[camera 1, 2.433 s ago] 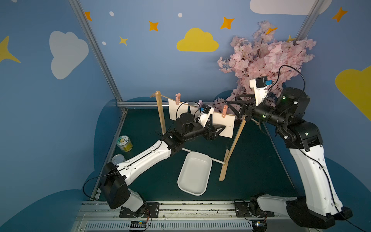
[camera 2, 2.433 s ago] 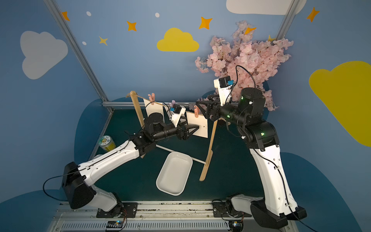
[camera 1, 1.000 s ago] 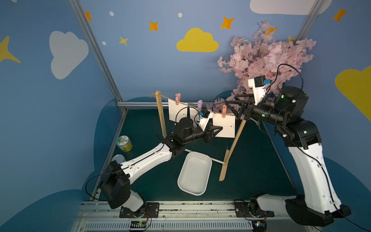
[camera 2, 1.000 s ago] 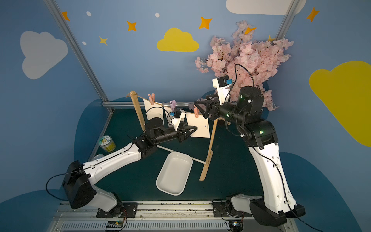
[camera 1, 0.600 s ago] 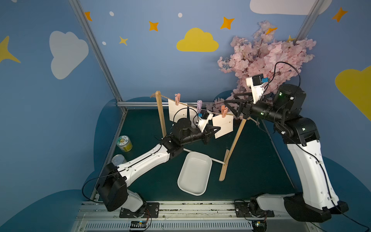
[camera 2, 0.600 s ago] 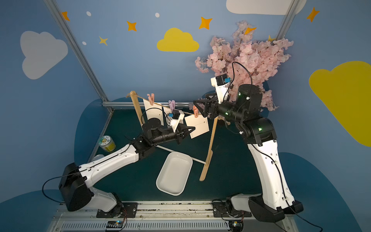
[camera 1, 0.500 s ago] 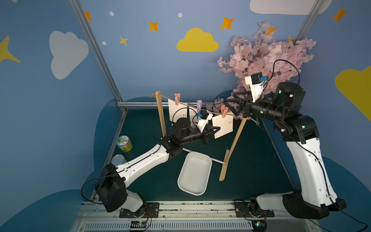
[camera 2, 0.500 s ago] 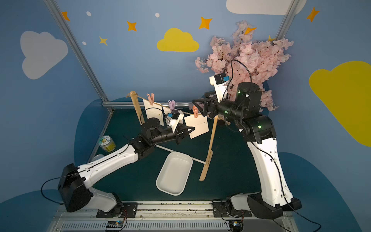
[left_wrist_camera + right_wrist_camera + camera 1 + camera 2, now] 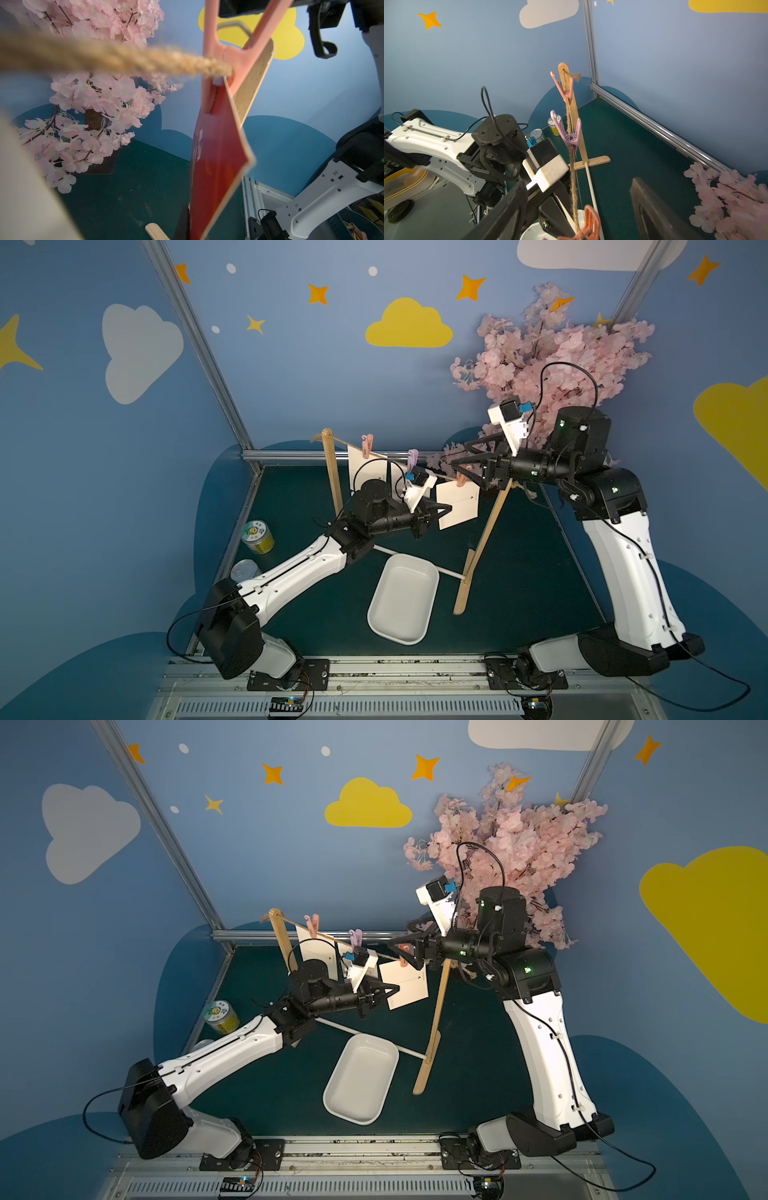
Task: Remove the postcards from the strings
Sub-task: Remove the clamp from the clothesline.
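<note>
The tan strings (image 9: pixel 390 457) (image 9: pixel 572 166) run between two wooden uprights. Three postcards hang from them on pegs. The right postcard (image 9: pixel 457 504) (image 9: pixel 407 986) hangs tilted from an orange peg (image 9: pixel 461 480) (image 9: pixel 588 224); its red back (image 9: pixel 216 155) shows in the left wrist view. My left gripper (image 9: pixel 445 510) (image 9: pixel 394 989) (image 9: pixel 189 228) is shut on this card's left edge. My right gripper (image 9: pixel 460 456) (image 9: pixel 399 936) (image 9: pixel 578 182) stands open, one finger on each side of the orange peg's handles. The middle postcard (image 9: pixel 397 477) is half hidden behind my left wrist; the left postcard (image 9: pixel 359 472) hangs free.
A white tray (image 9: pixel 434 576) lies on the green floor below the line. The rack's white rod (image 9: pixel 444 571) joins its uprights (image 9: pixel 332 489) (image 9: pixel 486 526). Two cans (image 9: pixel 257 537) (image 9: pixel 245 570) stand at the left edge. A pink blossom tree (image 9: pixel 552 352) fills the back right corner.
My left gripper has shut on the right postcard's left edge, and the card now hangs tilted. My right gripper has moved left along the line to the orange peg.
</note>
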